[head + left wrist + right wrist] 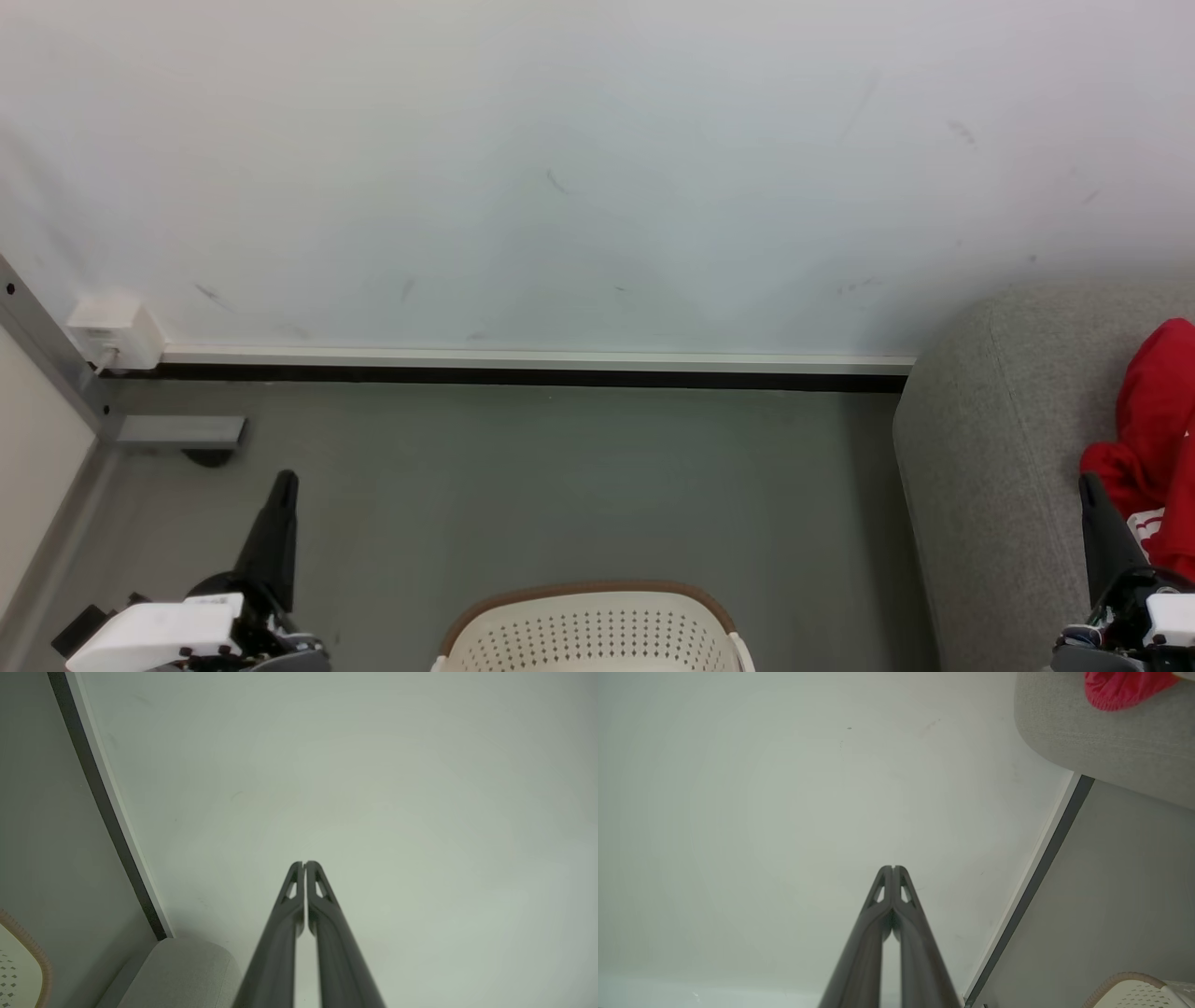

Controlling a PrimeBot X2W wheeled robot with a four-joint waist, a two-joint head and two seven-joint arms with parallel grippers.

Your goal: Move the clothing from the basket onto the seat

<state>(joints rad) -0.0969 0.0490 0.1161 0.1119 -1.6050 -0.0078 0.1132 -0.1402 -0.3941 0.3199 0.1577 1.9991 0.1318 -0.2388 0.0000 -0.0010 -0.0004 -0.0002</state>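
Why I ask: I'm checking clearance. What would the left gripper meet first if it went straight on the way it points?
Probably the white wall: the left gripper, shut, aims at its bare face, with nothing between in the left wrist view. How far off it stands is unclear.

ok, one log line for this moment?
left hand: shut, empty | right hand: shut, empty | red clothes: on sofa | basket: on floor
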